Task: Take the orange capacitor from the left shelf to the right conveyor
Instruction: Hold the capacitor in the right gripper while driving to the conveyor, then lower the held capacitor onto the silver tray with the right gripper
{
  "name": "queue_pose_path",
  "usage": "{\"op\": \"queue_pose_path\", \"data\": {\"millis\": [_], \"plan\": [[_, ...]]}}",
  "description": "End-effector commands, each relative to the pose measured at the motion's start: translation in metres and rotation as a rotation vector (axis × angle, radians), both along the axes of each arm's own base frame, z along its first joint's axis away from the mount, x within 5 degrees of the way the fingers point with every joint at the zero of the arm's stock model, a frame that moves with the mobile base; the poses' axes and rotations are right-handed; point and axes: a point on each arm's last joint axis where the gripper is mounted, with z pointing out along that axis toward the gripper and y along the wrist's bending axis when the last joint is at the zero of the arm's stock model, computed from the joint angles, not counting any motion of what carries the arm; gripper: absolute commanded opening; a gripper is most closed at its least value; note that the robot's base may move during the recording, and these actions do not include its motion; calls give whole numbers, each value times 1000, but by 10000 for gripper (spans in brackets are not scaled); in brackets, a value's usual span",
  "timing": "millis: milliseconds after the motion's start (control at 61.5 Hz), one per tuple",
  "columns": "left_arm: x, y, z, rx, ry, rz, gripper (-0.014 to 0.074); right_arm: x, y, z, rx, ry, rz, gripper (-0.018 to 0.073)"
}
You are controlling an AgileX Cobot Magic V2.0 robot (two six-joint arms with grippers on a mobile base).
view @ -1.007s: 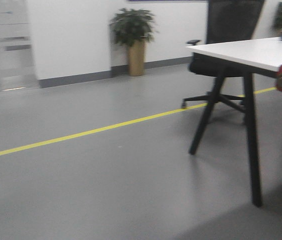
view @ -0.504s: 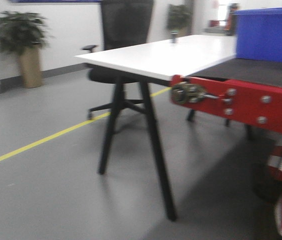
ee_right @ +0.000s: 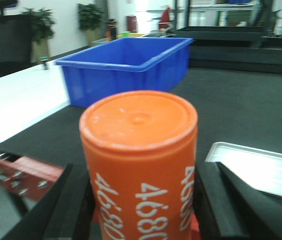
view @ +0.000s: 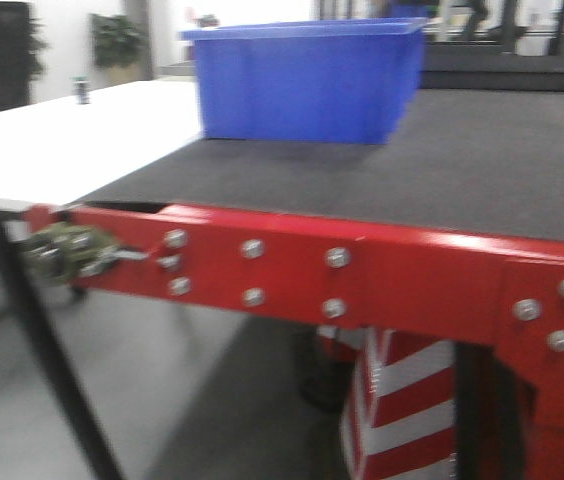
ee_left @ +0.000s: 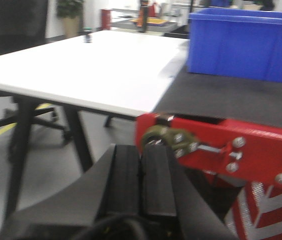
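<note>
In the right wrist view my right gripper (ee_right: 141, 210) is shut on the orange capacitor (ee_right: 140, 165), an upright cylinder with white "4680" print, held between the black fingers (ee_right: 76, 210). It is in front of the conveyor's red front edge (ee_right: 26, 172), near its left end. The right conveyor's dark grey belt (view: 442, 170) with its red front edge (view: 362, 265) fills the front view, and shows in the left wrist view (ee_left: 231, 100). My left gripper (ee_left: 141, 155) is shut and empty, low before the conveyor's left corner. The left shelf is out of view.
A blue plastic bin (view: 307, 80) stands on the belt at the back left. A shallow silver tray (ee_right: 261, 167) lies on the belt at the right. A white table (ee_left: 81, 70) with black legs adjoins the conveyor's left side. A red-and-white striped post (view: 402, 400) stands under the conveyor.
The front view has swung right from open floor and the white table to face the conveyor's red edge, which is now much closer.
</note>
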Motion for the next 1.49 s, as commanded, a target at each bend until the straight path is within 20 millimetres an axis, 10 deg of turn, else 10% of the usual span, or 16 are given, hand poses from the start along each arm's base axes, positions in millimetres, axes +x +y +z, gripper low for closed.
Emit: {"op": "queue_pose_path", "data": {"millis": [0, 1478], "plan": [[-1, 1, 10, -12, -99, 6, -127, 0, 0, 15, -4, -96, 6, 151], [-1, 1, 10, -12, -97, 6, -127, 0, 0, 16, -4, -100, 7, 151]]}}
